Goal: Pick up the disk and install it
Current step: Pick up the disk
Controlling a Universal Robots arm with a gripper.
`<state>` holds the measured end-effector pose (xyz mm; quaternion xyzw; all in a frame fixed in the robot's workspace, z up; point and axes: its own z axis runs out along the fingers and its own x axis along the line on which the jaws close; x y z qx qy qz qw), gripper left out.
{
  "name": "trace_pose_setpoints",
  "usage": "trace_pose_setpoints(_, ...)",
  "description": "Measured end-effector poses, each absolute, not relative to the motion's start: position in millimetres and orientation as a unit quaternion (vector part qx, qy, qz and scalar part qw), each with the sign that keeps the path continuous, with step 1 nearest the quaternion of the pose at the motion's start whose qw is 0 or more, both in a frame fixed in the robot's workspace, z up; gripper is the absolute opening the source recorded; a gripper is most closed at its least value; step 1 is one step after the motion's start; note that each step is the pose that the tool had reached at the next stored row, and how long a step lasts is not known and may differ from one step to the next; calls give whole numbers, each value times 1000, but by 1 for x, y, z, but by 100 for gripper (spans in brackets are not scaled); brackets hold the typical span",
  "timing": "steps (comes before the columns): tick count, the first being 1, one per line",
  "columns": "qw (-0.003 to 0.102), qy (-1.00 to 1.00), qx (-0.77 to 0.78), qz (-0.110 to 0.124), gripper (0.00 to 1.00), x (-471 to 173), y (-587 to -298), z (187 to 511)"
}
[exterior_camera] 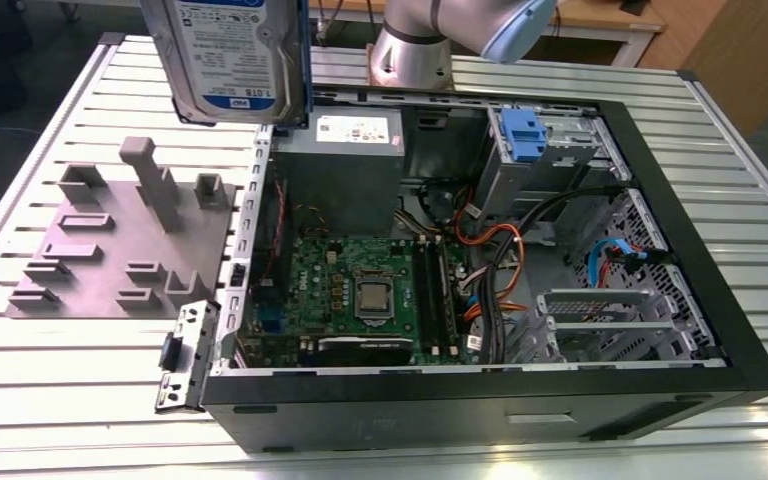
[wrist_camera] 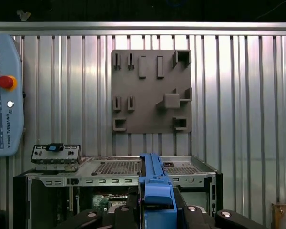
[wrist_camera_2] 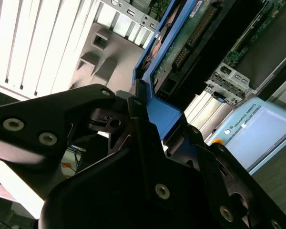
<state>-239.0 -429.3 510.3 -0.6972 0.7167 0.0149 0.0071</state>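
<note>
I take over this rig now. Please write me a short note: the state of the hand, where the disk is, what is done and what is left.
Hand: shut on the disk, gripping its blue bracket.
Disk: in the air, held upright above the far corner of the open computer case, on the exterior view's left, near the grey fixture plate.
Done: the pick-up.
Left: the installation; the disk is not yet inside the case.

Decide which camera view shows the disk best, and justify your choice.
The exterior view: the disk is held up with its labelled face showing. The second wrist view shows its circuit-board side and blue bracket; the first wrist view shows it edge-on.
</note>
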Motion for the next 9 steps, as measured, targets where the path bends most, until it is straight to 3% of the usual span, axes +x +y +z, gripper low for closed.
trace_pose_setpoints(9,7,717,-697,15,37,-229,-429,510)
